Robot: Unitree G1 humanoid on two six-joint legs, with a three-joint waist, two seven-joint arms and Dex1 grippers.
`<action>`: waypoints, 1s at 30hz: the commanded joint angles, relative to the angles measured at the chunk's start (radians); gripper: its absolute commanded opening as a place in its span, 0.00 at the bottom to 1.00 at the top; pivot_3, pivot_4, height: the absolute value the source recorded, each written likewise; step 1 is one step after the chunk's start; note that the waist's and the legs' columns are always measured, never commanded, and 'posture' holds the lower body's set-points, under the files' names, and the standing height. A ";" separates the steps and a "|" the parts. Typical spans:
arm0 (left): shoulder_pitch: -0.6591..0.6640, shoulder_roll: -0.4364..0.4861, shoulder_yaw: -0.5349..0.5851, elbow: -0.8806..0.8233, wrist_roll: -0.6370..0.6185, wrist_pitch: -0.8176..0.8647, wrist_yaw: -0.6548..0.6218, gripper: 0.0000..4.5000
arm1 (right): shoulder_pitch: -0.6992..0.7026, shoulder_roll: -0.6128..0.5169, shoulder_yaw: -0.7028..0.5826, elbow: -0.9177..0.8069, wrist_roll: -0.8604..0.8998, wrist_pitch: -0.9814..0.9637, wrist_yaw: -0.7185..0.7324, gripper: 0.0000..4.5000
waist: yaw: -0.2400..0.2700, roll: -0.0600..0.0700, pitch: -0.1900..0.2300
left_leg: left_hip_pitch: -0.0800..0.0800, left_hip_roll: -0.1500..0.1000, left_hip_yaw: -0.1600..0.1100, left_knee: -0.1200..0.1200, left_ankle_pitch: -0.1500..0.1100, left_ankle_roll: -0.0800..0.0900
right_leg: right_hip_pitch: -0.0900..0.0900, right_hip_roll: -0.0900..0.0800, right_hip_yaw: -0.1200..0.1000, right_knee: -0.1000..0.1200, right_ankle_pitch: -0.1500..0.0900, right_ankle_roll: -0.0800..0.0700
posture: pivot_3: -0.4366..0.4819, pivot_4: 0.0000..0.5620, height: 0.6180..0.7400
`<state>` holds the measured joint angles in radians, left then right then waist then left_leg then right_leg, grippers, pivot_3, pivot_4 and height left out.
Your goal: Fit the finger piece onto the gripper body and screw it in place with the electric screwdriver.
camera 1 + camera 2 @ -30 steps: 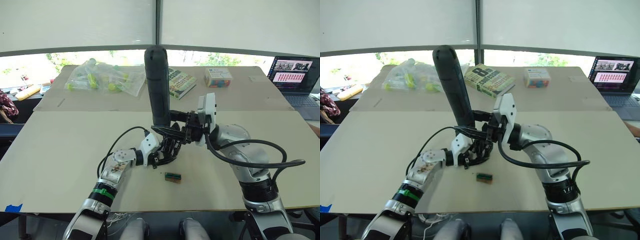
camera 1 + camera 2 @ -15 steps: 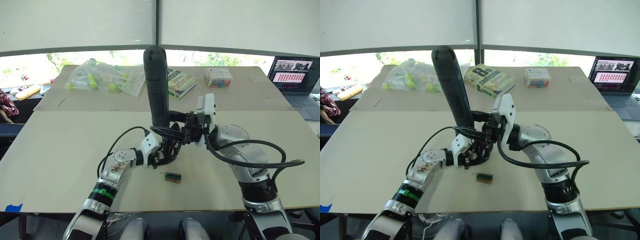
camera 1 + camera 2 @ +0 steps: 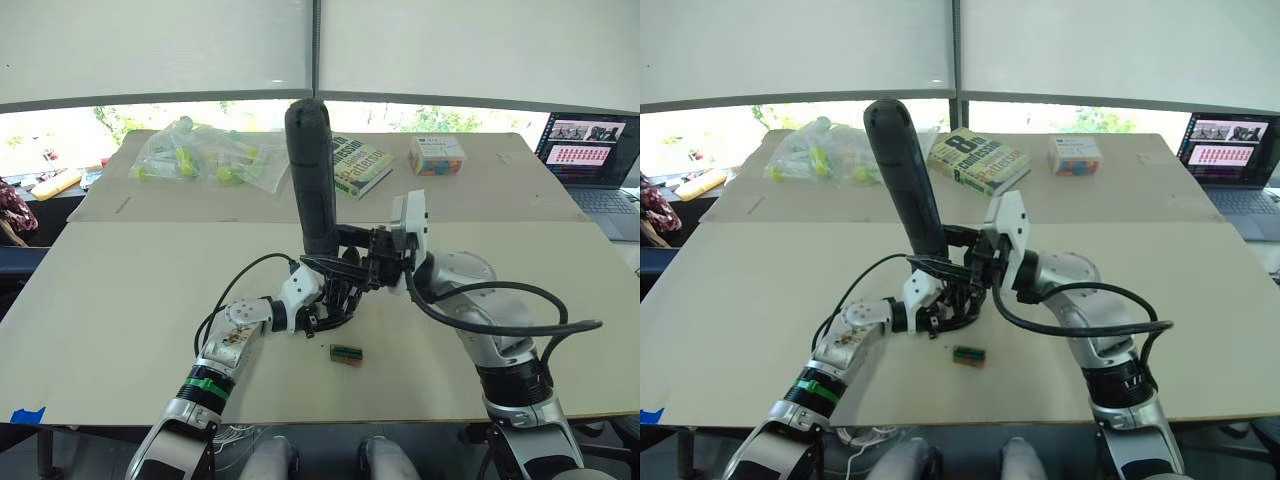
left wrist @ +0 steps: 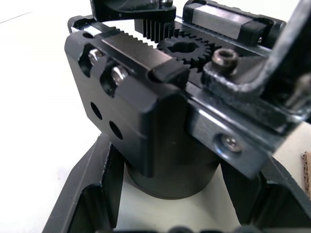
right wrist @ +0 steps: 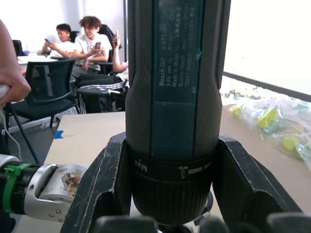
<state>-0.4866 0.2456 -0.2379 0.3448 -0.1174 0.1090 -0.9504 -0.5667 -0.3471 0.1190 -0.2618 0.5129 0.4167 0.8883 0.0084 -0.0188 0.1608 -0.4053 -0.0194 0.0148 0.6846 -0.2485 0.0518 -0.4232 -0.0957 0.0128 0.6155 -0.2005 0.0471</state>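
The electric screwdriver [image 3: 313, 180] stands almost upright over the middle of the table, rounded end up. My right gripper [image 3: 352, 262] is shut on its lower collar; the right wrist view shows a finger [image 5: 104, 189] on each side of the barrel [image 5: 172, 97]. Its bit points down into the gripper body [image 3: 335, 297], a black assembly with a gear and toothed racks on top [image 4: 160, 121]. My left gripper [image 3: 322, 305] is shut on the round base of the body, with a finger [image 4: 92, 194] on each side. I cannot make out the finger piece among the black parts.
A small green-and-black block [image 3: 346, 353] lies just in front of the grippers. At the back are a bag of tubes [image 3: 205, 158], a book [image 3: 355, 165] and a colourful box [image 3: 436, 154]. A laptop [image 3: 590, 150] sits far right. People sit in the room beyond [image 5: 87, 43].
The screwdriver's upper end has leaned slightly to the left and my right wrist has shifted a little with it. The left gripper and the gripper body have stayed in place.
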 commanded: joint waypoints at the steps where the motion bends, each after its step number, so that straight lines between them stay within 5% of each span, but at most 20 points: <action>1: 0.030 0.000 -0.037 0.023 0.013 0.026 -0.020 0.52 | 0.007 0.011 -0.007 0.011 -0.007 -0.023 -0.015 0.42 | 0.000 0.000 0.000 | 0.000 0.000 0.000 0.000 0.000 0.000 | 0.000 0.000 0.000 0.000 0.000 0.000 | 0.48 0.27 1.00; 30: 0.033 0.003 -0.035 0.023 0.014 0.034 -0.020 0.52 | 0.097 -0.022 0.067 0.073 -0.063 -0.022 -0.034 0.42 | -0.003 0.000 -0.021 | 0.006 0.000 0.000 -0.004 0.000 0.000 | 0.004 0.000 0.000 -0.002 0.000 0.000 | 0.48 0.27 1.00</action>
<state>-0.4770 0.2491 -0.2395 0.3564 -0.1102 0.1138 -0.9475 -0.5032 -0.3426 0.1529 -0.2302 0.4950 0.3370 0.8611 0.0057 -0.0189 0.1393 -0.3996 -0.0191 0.0149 0.6803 -0.2486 0.0519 -0.4193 -0.0955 0.0129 0.6132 -0.2006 0.0471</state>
